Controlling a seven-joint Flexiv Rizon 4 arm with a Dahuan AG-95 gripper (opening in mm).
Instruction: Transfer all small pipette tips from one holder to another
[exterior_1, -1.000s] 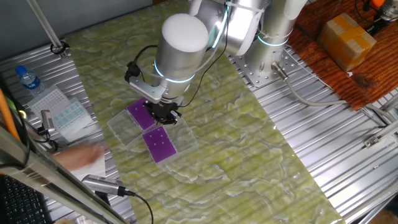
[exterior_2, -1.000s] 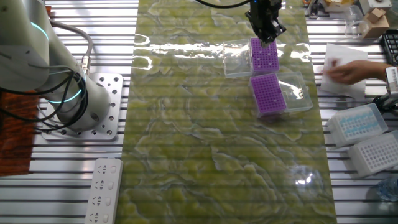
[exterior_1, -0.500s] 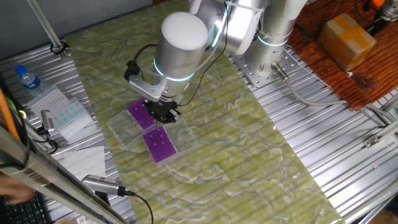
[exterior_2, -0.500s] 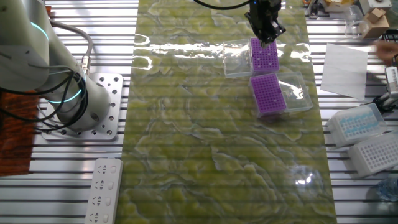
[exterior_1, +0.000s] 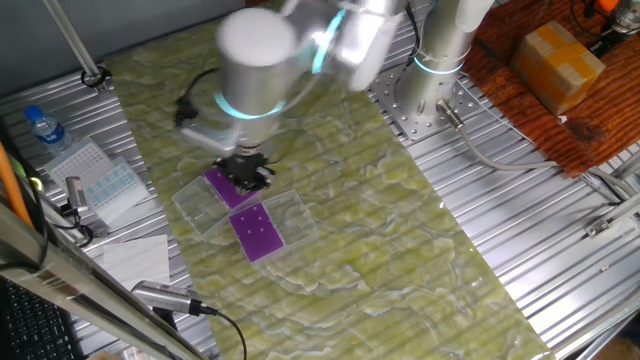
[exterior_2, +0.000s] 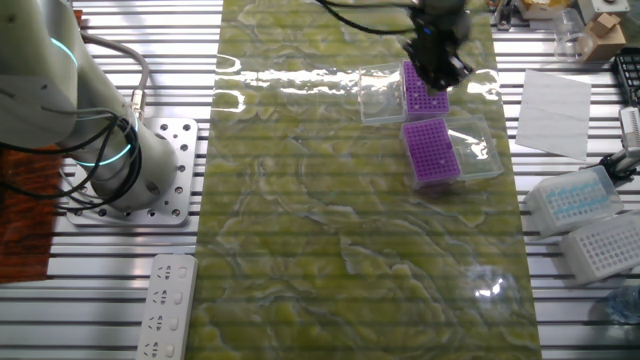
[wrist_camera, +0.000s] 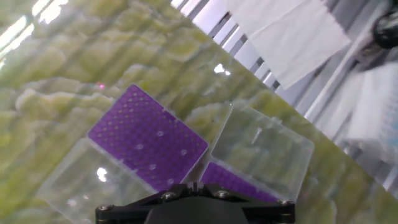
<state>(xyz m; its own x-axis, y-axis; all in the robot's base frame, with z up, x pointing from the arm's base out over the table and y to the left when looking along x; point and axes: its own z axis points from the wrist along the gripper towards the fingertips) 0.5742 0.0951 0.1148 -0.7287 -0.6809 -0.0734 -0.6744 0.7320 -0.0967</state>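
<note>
The small pipette tips (wrist_camera: 160, 133) show as a few pale dots scattered on the purple rack (wrist_camera: 147, 136) at centre left of the hand view. A second purple rack (exterior_2: 431, 152) sits just below it in the other fixed view, both in clear lidded boxes on the tabletop (exterior_2: 330, 250). The end effector (exterior_2: 437, 72) hovers over the upper rack, blurred; its fingers are together. The tips are tiny and sparse, so a slightly off descent could jam against the rack or miss a tip.

Few pale small pipette tips (wrist_camera: 160, 133), seemingly upright
</note>
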